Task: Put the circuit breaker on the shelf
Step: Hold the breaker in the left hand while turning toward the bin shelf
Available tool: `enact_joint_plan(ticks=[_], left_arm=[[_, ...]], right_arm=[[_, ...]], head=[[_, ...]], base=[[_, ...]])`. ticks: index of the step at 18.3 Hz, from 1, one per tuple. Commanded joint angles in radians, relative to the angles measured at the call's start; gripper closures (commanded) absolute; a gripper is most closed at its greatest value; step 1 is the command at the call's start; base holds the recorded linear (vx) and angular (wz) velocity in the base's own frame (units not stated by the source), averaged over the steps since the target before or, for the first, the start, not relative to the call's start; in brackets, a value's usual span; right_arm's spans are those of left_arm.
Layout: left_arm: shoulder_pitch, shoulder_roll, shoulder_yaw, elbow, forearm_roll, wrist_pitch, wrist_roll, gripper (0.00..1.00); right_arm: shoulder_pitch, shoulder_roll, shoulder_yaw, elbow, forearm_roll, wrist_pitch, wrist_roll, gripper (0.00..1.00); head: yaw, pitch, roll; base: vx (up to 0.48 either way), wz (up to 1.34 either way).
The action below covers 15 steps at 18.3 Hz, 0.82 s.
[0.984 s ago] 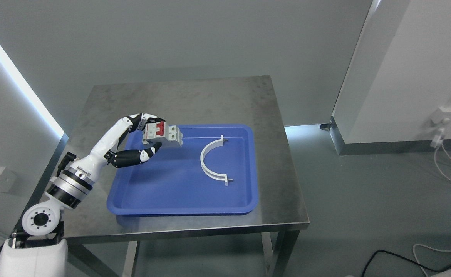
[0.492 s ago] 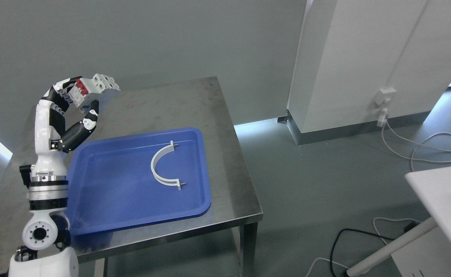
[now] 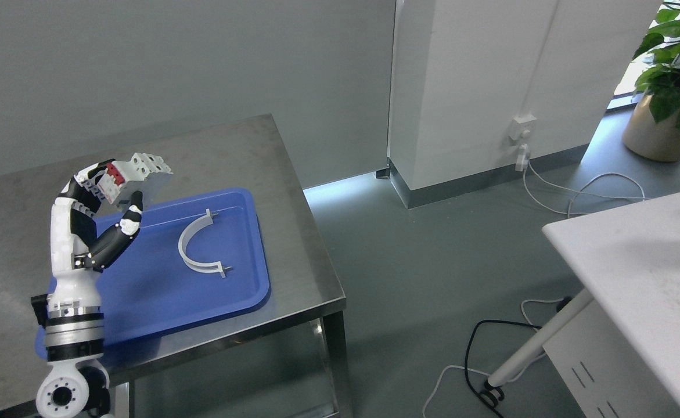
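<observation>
My left hand is shut on the circuit breaker, a grey-white block with red switches. The arm is raised, and the breaker is held up above the far left part of the blue tray. My right hand is not in view. No shelf shows in this view.
The tray lies on a steel table and holds a white half-ring clamp. A white table stands at the right with cables on the floor beside it. A potted plant and a white pillar stand behind.
The camera has turned right, so the table slid left and the white table and plant came into view. My left hand lifted the breaker higher above the tray and moved it sideways.
</observation>
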Motion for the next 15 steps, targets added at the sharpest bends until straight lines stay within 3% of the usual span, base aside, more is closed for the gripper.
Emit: enact_joint_plan(ticks=[1,8,15], left_arm=[[0.043,0.022,0.096,-0.054,0.021,0.004,-0.007,0.90],[0.074,0.022,0.099,-0.084,0.023,0.007,-0.027,0.89],[0.112,0.013,0.081,-0.103,0.023,-0.004,-0.032,0.89]], right_arm=[[0.000,-0.017,0.020,0.000,0.000,0.059,0.000,0.00],[0.000,-0.017,0.020,0.000,0.000,0.059,0.000,0.00],[0.000,-0.017,0.020,0.000,0.000,0.059,0.000,0.00]], head=[[0.0000,0.000,0.000],[0.0000,0.000,0.000],[0.0000,0.000,0.000]], base=[[-0.188,-0.20],[-0.292,-0.08],[-0.399,0.34]])
